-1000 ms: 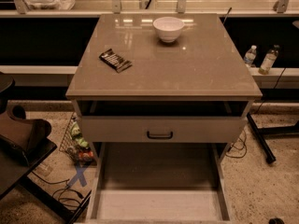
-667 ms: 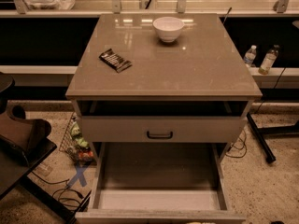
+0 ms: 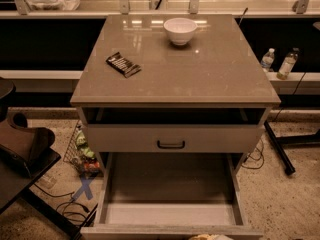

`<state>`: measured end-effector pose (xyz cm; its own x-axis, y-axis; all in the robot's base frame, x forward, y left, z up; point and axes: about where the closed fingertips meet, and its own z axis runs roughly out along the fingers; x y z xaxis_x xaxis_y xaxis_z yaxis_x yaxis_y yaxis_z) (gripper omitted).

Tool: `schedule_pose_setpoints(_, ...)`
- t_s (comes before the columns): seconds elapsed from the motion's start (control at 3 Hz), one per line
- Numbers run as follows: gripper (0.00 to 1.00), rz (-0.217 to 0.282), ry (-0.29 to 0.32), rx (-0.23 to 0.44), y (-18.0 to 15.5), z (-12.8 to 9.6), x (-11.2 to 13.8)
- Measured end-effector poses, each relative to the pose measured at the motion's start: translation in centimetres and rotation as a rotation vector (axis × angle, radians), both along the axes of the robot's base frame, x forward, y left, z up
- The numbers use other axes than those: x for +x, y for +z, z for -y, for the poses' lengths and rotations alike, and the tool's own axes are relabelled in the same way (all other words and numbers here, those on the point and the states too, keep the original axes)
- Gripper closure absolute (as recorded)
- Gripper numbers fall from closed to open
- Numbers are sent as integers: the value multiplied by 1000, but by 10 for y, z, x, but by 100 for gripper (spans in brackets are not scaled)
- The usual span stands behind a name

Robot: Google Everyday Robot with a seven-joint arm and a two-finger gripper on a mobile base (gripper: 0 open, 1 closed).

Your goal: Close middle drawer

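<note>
1. Change: a second ago the bottom edge of the view showed only the drawer. Now a pale sliver there, which I take for the gripper (image 3: 210, 237), sits low and right of centre. Open or shut: cannot tell.
2. The middle drawer (image 3: 170, 215) is directly ahead of the gripper, pulled far out, with its pale inside bare. Its front lip touches or sits just beyond the gripper; I can't tell which. The handle is hidden from this angle.
3. The lip reads slightly higher in view than a second ago. My read is that the push is at most barely started, and nearly the full travel is left.
4. The top drawer (image 3: 130, 139) is beyond and above the gripper, with its black handle (image 3: 171, 144). It looks slightly out, with a dark gap under the worktop (image 3: 200, 74). It is not the target.
5. Far beyond on the worktop are a white bowl (image 3: 180, 30) and, further left, a dark snack wrapper (image 3: 123, 64). Neither matters here.
6. On the floor left of the gripper are a wire basket (image 3: 82, 151) of clutter beside the cabinet and some cables (image 3: 75, 211). Right of it is a dark stand leg (image 3: 277, 149), and bottles (image 3: 267, 59) stand far beyond on the right.
7. Nothing lies in the drawer or on its path, so a straight push should be unobstructed.
</note>
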<state>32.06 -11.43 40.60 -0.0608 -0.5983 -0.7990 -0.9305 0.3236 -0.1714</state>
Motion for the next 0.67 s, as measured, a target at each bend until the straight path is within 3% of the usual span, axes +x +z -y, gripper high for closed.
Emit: schedule_pose_setpoints(0.67,100,59,45,36,-3,-36,56)
